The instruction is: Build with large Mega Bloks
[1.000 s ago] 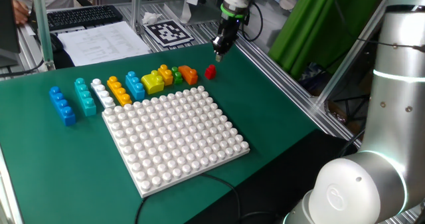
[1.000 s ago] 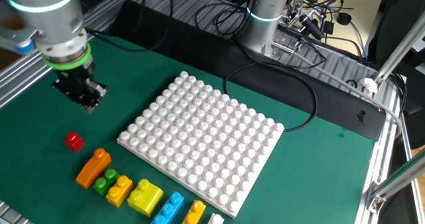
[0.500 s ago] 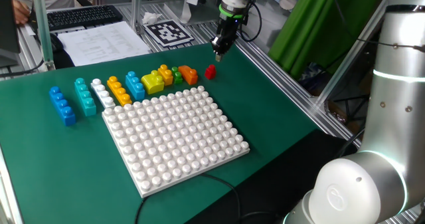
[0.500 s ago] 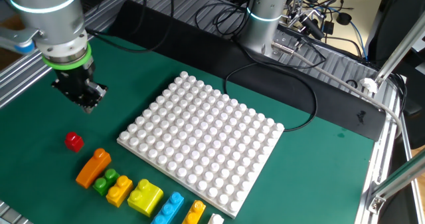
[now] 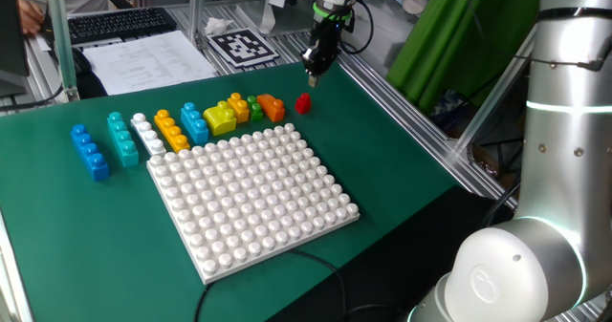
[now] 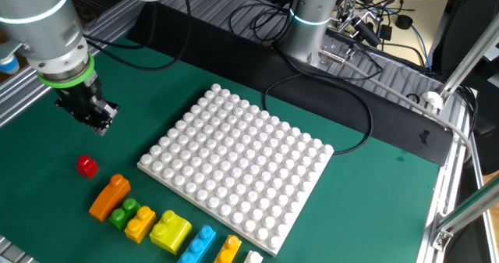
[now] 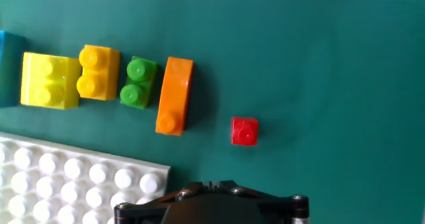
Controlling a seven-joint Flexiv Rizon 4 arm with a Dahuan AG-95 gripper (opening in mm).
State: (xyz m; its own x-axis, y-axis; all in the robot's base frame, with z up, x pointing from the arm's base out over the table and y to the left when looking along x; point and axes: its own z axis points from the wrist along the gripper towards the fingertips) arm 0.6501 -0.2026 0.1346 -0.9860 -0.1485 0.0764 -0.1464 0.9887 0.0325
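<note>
Pincer above the brick row, nothing picked yet

The black two-finger pincer (image 6: 97,121) hangs empty above the green tabletop (image 5: 402,169); whether its fingers are parted I cannot tell. Nearest it lies the small red one-stud plastic brick (image 7: 244,131), with the orange sloped brick (image 7: 174,94) just beside, then one green (image 7: 138,83), two yellow, two blue, one more orange, one white, one teal. All edge the square white studded baseplate (image 5: 249,198), which carries no bricks. Likely the reaching step; next, a descent onto one brick.
</note>
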